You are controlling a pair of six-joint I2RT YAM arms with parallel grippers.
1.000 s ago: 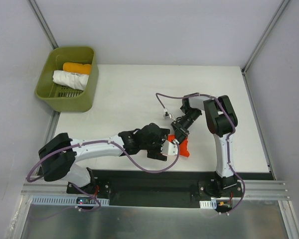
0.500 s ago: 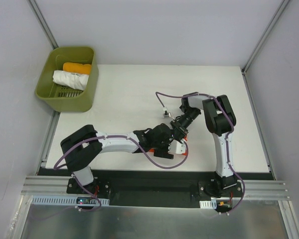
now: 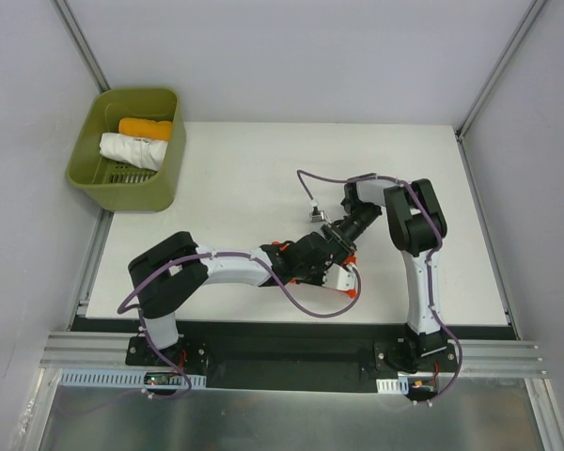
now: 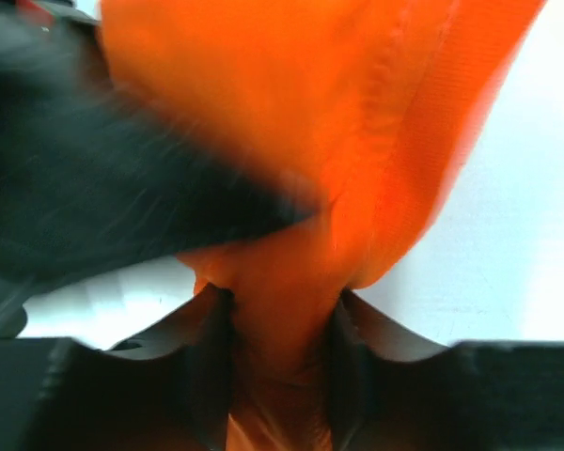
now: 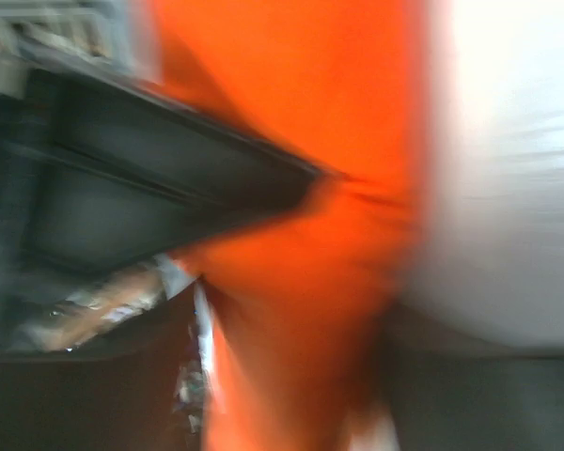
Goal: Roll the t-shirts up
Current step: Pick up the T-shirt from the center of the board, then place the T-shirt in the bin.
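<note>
Near the front edge of the table (image 3: 263, 178), the red-orange t-shirt (image 4: 301, 141) is pinched tight by the left gripper (image 4: 280, 315). The right gripper's hold is blurred and cannot be told. Bare surface is seen toward the far edge.

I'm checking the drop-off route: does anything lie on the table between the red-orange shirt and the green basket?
Nothing visible does. The red-orange shirt, pinched in the left gripper near the front edge, has only bare white tabletop between it and the green basket at the far left corner.
</note>
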